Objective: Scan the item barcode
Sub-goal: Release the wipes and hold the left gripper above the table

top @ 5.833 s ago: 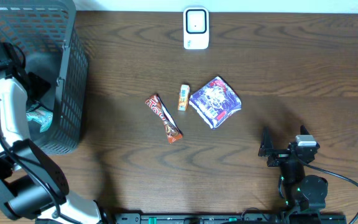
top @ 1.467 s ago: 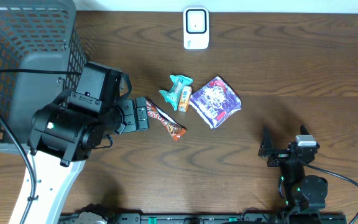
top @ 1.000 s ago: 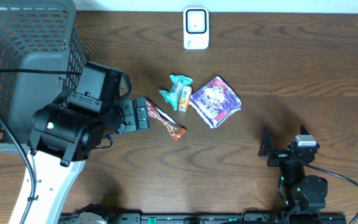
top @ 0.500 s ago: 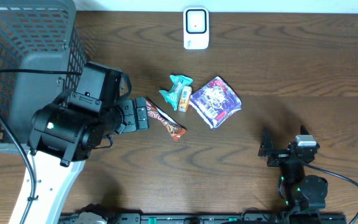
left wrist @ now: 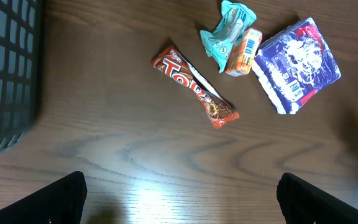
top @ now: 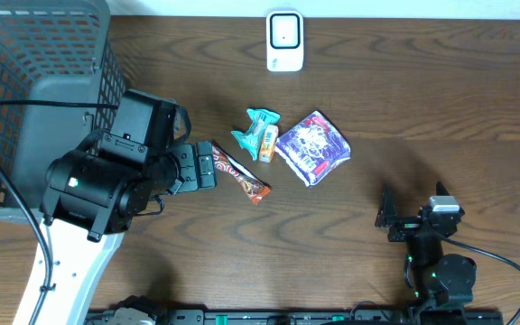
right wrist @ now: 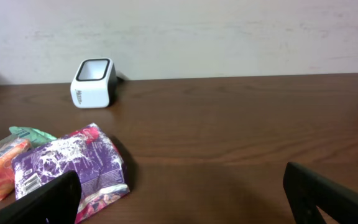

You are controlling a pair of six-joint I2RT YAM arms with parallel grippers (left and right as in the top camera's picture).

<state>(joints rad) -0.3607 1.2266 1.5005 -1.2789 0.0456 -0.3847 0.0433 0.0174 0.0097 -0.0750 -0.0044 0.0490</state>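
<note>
From overhead, the teal packet (top: 260,123) that sat in the basket (top: 25,45) seconds ago now lies against the orange box (top: 265,143), at 6 o'clock of the scanner (top: 284,41). My left gripper (top: 204,167) hangs wide and empty at its 8 o'clock. In my left wrist view the packet lies at 12 o'clock, beyond the chocolate bar (left wrist: 196,93), unscanned. My right wrist view shows my right gripper (right wrist: 185,202) wide and idle, with the scanner at 11 o'clock.
</note>
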